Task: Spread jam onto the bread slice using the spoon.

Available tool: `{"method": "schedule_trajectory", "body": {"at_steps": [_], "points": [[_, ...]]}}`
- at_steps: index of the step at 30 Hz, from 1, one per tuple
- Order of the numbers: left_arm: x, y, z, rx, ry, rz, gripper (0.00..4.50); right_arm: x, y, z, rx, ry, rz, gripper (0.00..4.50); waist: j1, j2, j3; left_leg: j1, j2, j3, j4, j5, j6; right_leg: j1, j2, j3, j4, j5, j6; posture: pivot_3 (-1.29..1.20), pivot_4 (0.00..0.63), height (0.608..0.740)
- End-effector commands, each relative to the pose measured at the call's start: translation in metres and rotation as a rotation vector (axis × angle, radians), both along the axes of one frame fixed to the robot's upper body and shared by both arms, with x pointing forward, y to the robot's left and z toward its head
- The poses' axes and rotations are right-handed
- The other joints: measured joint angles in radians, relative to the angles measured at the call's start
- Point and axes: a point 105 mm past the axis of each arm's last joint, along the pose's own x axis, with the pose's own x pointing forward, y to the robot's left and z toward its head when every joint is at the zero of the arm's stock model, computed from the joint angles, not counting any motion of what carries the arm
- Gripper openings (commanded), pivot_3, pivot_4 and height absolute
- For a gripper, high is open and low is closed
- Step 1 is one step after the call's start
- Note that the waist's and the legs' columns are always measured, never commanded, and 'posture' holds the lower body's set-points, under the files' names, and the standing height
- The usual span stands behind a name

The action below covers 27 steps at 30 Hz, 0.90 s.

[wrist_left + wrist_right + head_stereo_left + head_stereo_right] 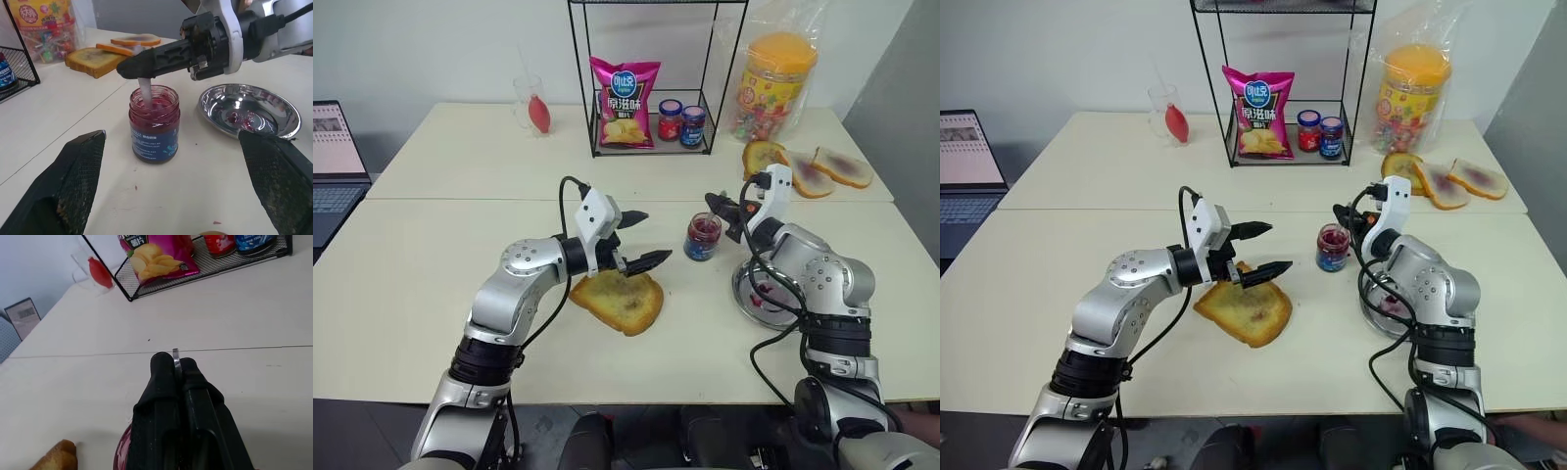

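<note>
The right pincer (128, 68) is clamped tight on the spoon (145, 90), its black fingers pressed together with the thin metal handle sandwiched between them. It hovers right above the jam (154, 122), and the spoon hangs down from the fingertips into the open mouth of the small glass jar. Just behind this pincer, toward the robot's right arm, a shiny steel dish (254, 115) with red smears sits on the worktop (431, 264).

The left pincer (644, 238) is spread wide and holds nothing. It hangs level just over the far edge of the bread slice (619, 299), which lies flat beneath and slightly nearer the robot than the fingertips. The jam jar stands a short way beyond those open fingers, to their right, between the two pincers
</note>
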Motion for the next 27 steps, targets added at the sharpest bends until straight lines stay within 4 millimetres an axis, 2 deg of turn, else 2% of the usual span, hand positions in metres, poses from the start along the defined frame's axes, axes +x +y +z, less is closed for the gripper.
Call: {"method": "schedule_trajectory", "body": {"at_steps": [1,8,17,27], "points": [[0.000,-0.003,0.012,-0.019,-0.055,-0.013,4.50,-0.002,-0.004,0.032,0.086,-0.071,-0.017,0.01,0.000,0.000,0.000,0.000,0.000,0.000,0.000,0.000,0.000,0.000,0.000,0.000,0.000,0.000,0.000,0.00,0.150,0.740],[0.001,-0.003,0.012,-0.019,-0.056,-0.019,4.50,-0.002,-0.012,0.042,0.146,-0.060,-0.053,0.01,-0.001,0.000,0.000,0.000,0.000,0.000,0.000,0.000,0.000,0.000,0.000,0.000,0.000,0.000,0.000,0.00,0.150,0.740],[0.001,-0.002,0.011,-0.012,-0.054,-0.024,4.50,-0.001,-0.016,0.045,0.239,-0.029,-0.080,0.01,-0.002,0.000,0.000,0.000,0.000,0.000,0.000,0.000,0.000,0.000,0.000,0.000,0.000,0.000,0.000,0.00,0.150,0.740],[0.000,-0.002,0.010,-0.003,-0.053,-0.030,4.50,-0.004,-0.019,0.044,0.198,-0.037,-0.081,0.01,-0.003,0.000,0.000,0.000,0.000,0.000,-0.001,0.000,0.000,0.000,0.000,0.000,-0.001,0.000,0.000,0.00,0.150,0.740]]}}
